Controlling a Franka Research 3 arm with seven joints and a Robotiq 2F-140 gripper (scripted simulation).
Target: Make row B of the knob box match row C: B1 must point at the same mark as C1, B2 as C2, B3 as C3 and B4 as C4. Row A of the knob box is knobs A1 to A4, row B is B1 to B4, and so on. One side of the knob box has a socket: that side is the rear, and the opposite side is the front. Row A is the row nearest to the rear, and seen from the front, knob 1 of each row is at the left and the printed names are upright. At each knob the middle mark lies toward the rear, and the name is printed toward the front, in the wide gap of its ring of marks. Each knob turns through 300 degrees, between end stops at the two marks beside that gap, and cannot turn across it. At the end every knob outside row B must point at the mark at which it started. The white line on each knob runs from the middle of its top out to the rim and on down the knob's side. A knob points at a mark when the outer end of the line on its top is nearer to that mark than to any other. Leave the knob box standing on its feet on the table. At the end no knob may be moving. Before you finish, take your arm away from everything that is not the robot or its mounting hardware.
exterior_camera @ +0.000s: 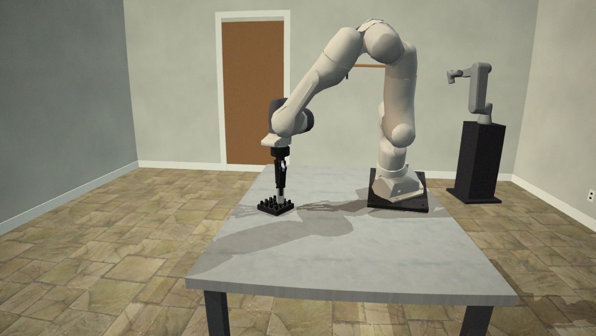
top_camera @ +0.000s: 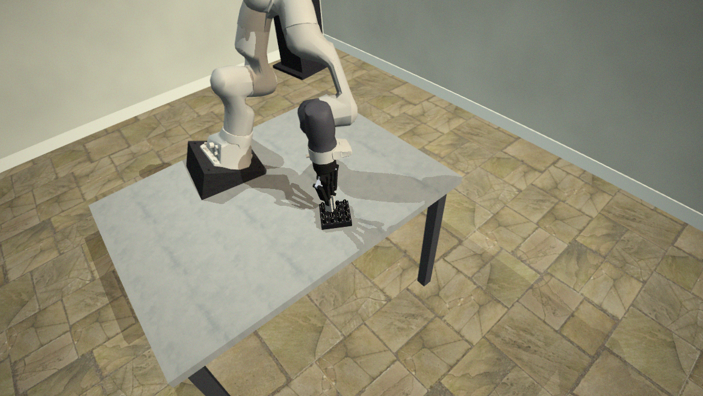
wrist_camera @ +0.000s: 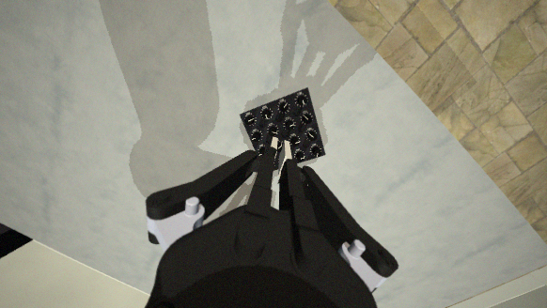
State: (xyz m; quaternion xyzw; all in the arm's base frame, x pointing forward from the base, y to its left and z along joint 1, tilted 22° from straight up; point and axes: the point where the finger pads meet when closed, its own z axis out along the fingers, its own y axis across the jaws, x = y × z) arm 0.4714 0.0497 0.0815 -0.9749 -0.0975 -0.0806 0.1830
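While the arm reaches down from its base, we find the gripper [wrist_camera: 280,146] pointing straight down over the knob box [wrist_camera: 303,117], its fingertips in among the knobs. The 2 fingers are drawn nearly together and clenched on 1 knob [wrist_camera: 280,148] on the side of the box nearest the wrist camera. We cannot tell which row or number that knob is, since the printed names are too small to read. The knob box stands flat on the table [top_camera: 196,245], near the edge far from the robot base [top_camera: 221,172] and close to a corner. From the exterior view, the gripper [exterior_camera: 281,196] stands upright above the box [exterior_camera: 271,207].
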